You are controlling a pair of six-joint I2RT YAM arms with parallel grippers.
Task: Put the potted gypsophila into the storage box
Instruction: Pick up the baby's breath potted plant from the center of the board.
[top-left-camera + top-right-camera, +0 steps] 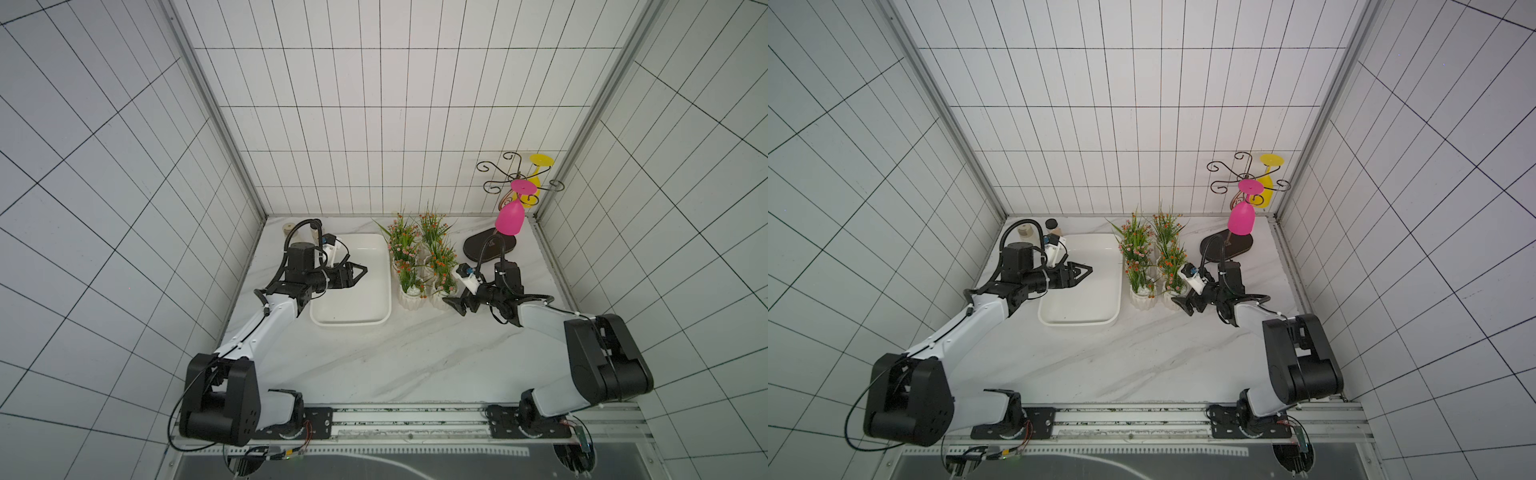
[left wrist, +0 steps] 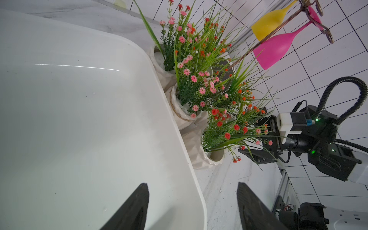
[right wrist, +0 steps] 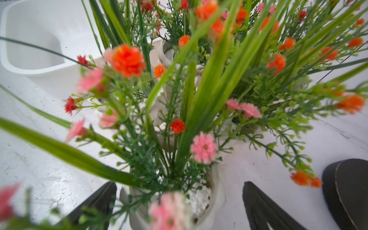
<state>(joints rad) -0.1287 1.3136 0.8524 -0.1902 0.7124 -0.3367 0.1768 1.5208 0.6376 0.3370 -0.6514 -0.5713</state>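
1. In both top views my left gripper (image 1: 362,272) hangs over the storage box (image 1: 384,303), which sits toward the far left corner of the worktop (image 1: 395,365); the potted gypsophila (image 1: 409,266) stand on it just beside the box, by the far edge.
2. Left wrist: my left fingers (image 2: 133,211) are apart, holding nothing.
3. Right wrist: my right gripper (image 3: 180,185) gapes wide, the nearest pot (image 3: 213,211) between its fingers.
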